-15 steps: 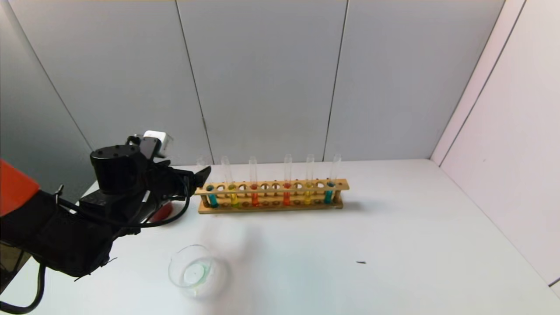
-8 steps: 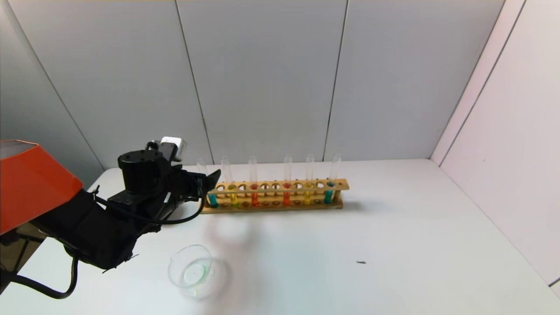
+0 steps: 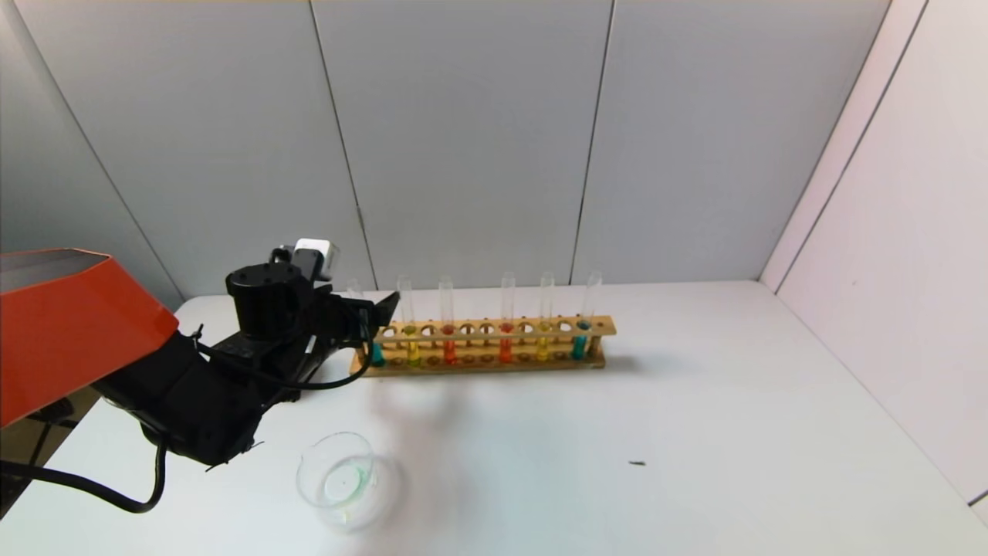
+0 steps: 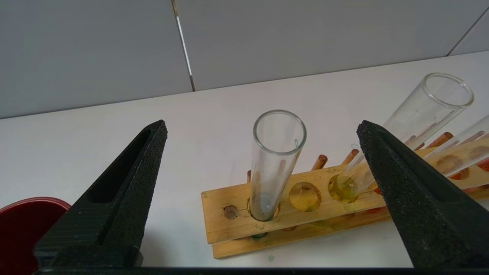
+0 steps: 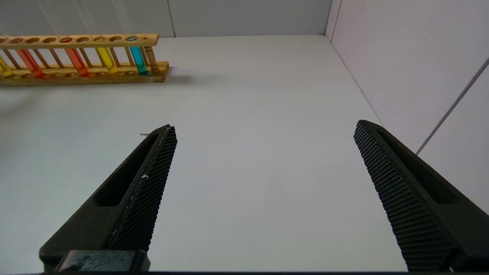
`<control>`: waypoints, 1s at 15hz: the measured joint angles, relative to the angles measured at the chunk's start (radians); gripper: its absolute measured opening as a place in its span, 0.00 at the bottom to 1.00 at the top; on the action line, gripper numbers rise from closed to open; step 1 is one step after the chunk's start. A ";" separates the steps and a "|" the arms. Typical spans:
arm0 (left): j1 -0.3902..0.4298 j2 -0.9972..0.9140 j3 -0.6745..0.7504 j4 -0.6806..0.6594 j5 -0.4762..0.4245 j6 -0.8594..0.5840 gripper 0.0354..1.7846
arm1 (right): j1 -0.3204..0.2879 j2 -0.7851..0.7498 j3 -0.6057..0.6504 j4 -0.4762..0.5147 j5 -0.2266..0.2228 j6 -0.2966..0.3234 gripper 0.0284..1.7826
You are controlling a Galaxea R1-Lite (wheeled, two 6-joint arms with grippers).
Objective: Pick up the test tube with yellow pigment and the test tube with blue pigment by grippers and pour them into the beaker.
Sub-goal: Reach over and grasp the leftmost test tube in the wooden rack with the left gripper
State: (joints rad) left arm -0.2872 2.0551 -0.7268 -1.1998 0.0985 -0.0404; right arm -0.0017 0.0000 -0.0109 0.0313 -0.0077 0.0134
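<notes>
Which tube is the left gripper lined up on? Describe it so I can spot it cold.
Find the wooden rack at the back of the white table. At its end by the left gripper stands the test tube with blue pigment, between the open fingers. Its neighbour holds yellow; the far-end tube is darker teal.

Lab bench (wooden test-tube rack [image 3: 482, 345], beaker [image 3: 340, 477])

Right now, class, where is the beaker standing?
In the head view, the beaker stands on the table's near left part, in front of the wooden rack's left end, below the left hand.
</notes>
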 joint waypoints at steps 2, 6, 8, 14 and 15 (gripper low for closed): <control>0.000 0.011 -0.001 -0.012 0.003 0.000 0.96 | 0.000 0.000 0.000 0.000 0.000 0.000 0.95; 0.000 0.021 0.007 -0.046 0.003 0.001 0.73 | 0.000 0.000 0.000 0.000 0.000 0.000 0.95; 0.000 0.024 0.008 -0.047 0.003 0.001 0.54 | 0.000 0.000 0.000 0.000 0.000 0.000 0.95; -0.005 0.027 0.013 -0.050 0.003 0.000 0.16 | 0.000 0.000 0.000 0.000 0.000 0.000 0.95; -0.007 0.027 0.014 -0.050 0.003 0.001 0.16 | 0.000 0.000 0.000 0.000 0.000 0.000 0.95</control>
State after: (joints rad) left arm -0.2938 2.0826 -0.7128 -1.2498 0.1019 -0.0398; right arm -0.0017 0.0000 -0.0109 0.0317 -0.0077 0.0138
